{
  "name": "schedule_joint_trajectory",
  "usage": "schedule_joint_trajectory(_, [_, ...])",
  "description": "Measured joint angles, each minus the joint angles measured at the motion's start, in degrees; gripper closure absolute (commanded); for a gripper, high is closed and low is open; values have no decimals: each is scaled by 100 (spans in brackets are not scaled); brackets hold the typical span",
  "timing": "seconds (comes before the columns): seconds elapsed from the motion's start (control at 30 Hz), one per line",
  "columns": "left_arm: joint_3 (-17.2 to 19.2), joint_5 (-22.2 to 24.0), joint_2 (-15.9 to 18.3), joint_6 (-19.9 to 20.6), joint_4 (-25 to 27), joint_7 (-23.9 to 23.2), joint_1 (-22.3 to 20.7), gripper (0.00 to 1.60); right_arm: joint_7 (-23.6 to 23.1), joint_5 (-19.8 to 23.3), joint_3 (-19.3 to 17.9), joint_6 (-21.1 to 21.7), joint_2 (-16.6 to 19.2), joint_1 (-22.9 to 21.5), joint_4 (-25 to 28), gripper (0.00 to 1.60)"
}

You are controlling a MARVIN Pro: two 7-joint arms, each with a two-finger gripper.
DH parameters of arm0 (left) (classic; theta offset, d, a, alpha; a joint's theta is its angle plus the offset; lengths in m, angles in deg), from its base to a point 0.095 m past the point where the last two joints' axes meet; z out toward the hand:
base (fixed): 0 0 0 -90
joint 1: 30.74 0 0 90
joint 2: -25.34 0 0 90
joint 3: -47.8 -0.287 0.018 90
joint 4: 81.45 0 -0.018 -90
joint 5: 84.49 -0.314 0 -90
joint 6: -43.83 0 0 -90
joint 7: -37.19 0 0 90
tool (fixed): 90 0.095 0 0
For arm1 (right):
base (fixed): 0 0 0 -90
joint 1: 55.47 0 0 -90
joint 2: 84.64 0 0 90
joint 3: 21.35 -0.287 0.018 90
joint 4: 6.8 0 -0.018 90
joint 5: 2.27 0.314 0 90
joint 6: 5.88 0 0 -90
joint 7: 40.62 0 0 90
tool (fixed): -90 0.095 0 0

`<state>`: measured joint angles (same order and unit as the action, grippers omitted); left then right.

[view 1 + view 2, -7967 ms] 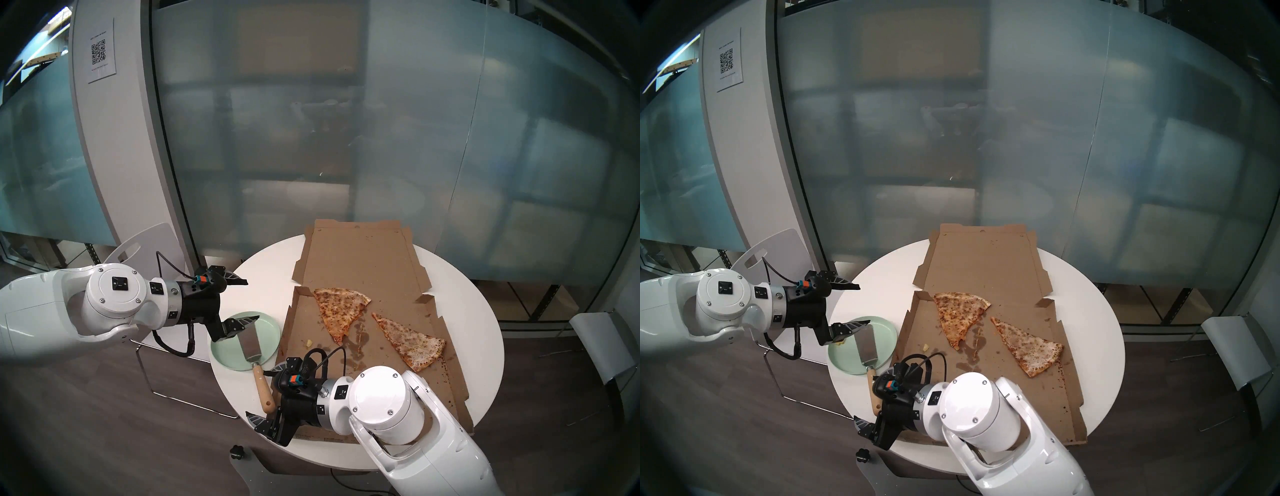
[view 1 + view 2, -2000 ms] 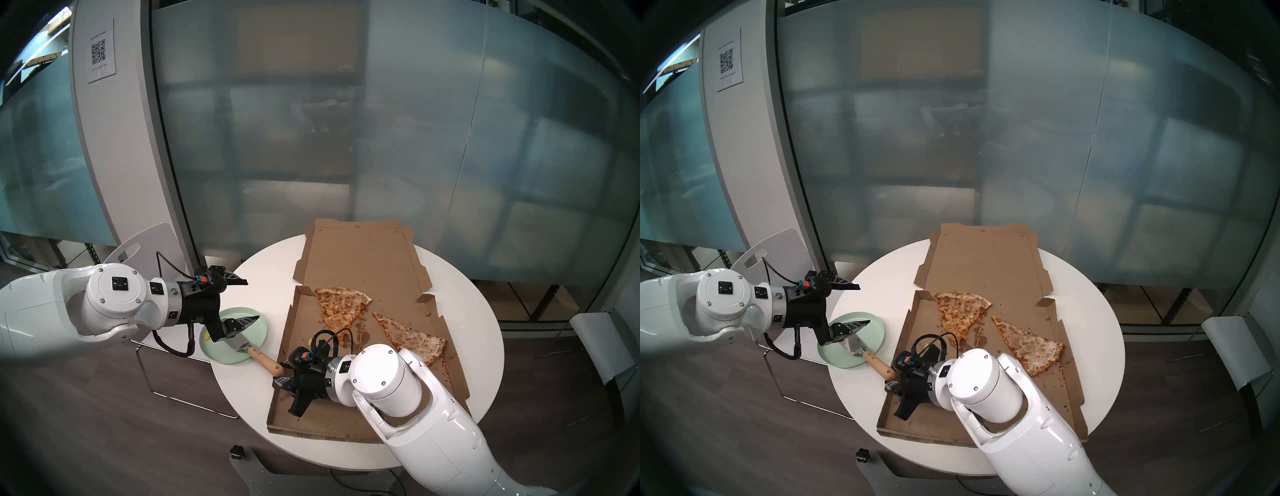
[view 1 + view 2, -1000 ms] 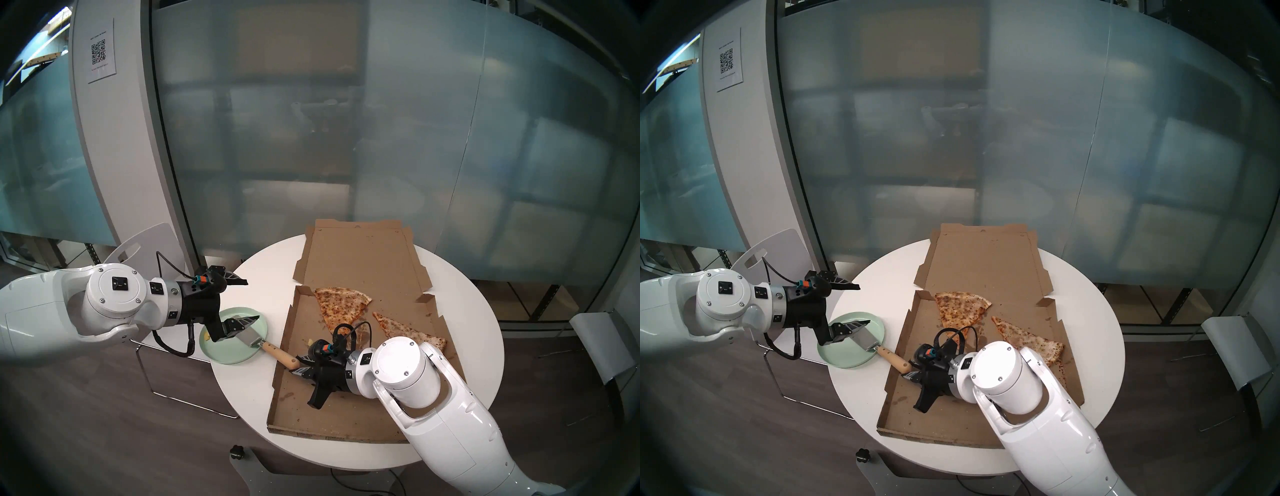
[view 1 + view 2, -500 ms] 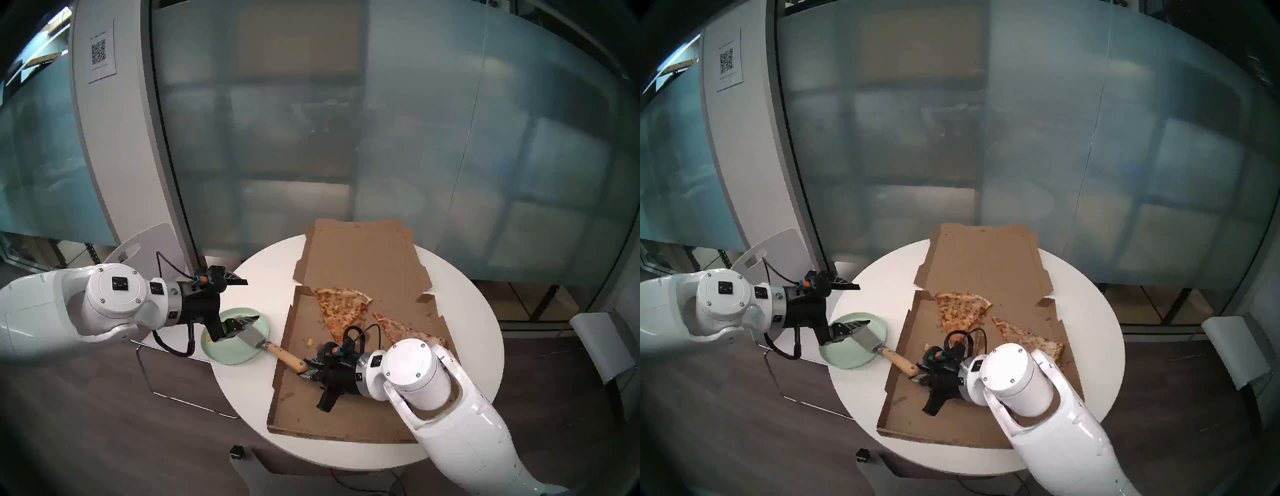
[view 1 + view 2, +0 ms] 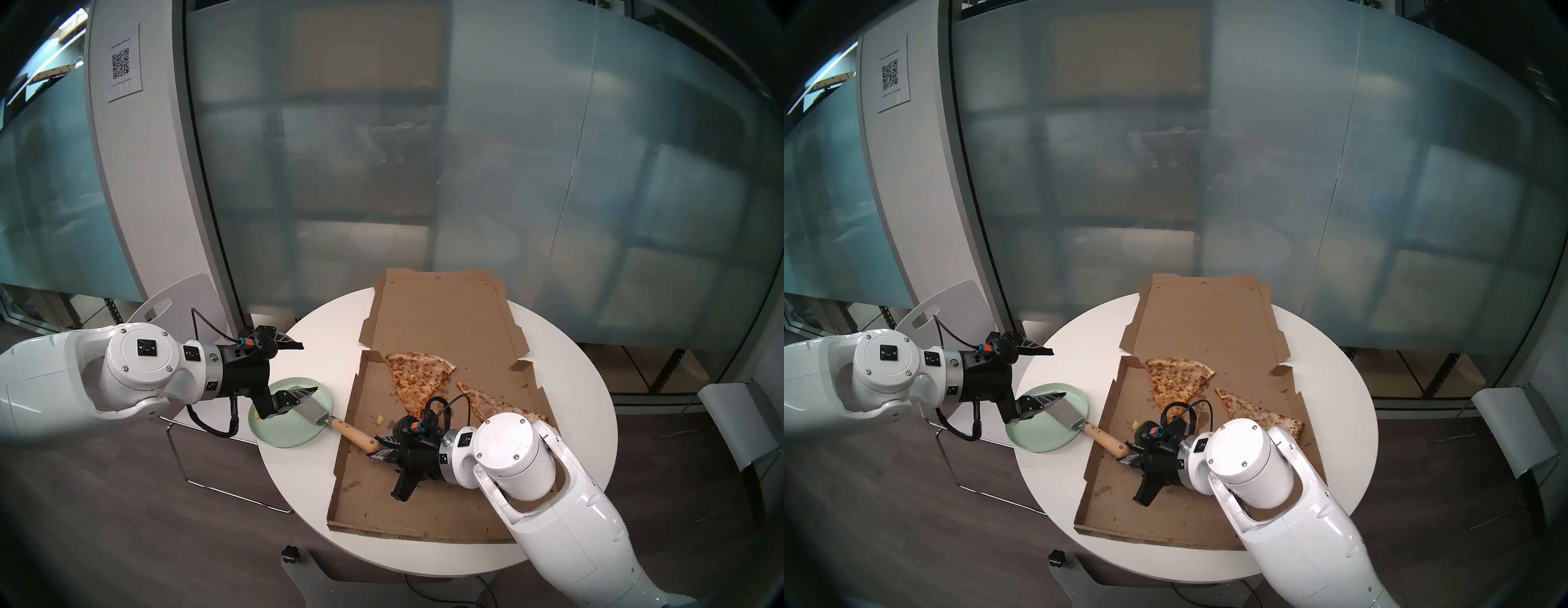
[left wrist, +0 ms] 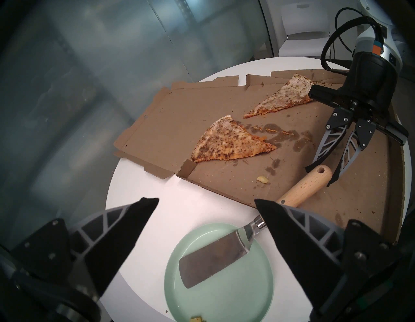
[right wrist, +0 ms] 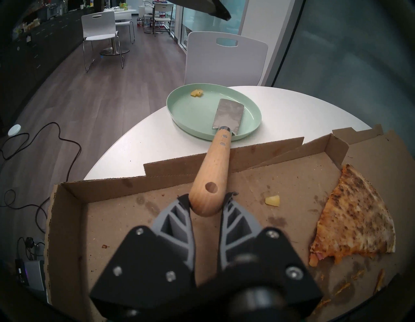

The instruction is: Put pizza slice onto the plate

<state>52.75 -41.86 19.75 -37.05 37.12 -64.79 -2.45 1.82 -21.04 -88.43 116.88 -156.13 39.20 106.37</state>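
The pale pizza slice (image 5: 494, 401) lies in the open box, its crust end hidden behind my right arm; it also shows in the left wrist view (image 6: 285, 96). The mint-green plate (image 5: 288, 433) sits on the table left of the box. A spatula's metal blade (image 5: 312, 409) lies on the plate and its wooden handle (image 5: 354, 433) reaches over the box wall. My right gripper (image 5: 373, 448) is shut on the handle's end (image 7: 207, 197), low inside the box. My left gripper (image 5: 309, 367) is open and empty above the plate.
A wider, browner slice (image 5: 418, 378) lies in the cardboard box (image 5: 424, 492) left of the pale one. A yellow crumb (image 5: 380, 420) lies in the box and another on the plate (image 7: 197, 93). The round white table (image 5: 297, 488) has a white chair (image 5: 186, 297) at its left.
My right gripper has moved right over the box with the spatula handle in it. The blade slid toward the plate's right rim and the plate shifted a little. The left arm has not moved.
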Motion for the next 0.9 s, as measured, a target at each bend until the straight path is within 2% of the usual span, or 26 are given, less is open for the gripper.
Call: schedule_joint_trajectory(0.9, [-1, 0, 0, 0, 0, 0, 0, 0, -232, 528, -587, -355, -20, 389, 388, 160])
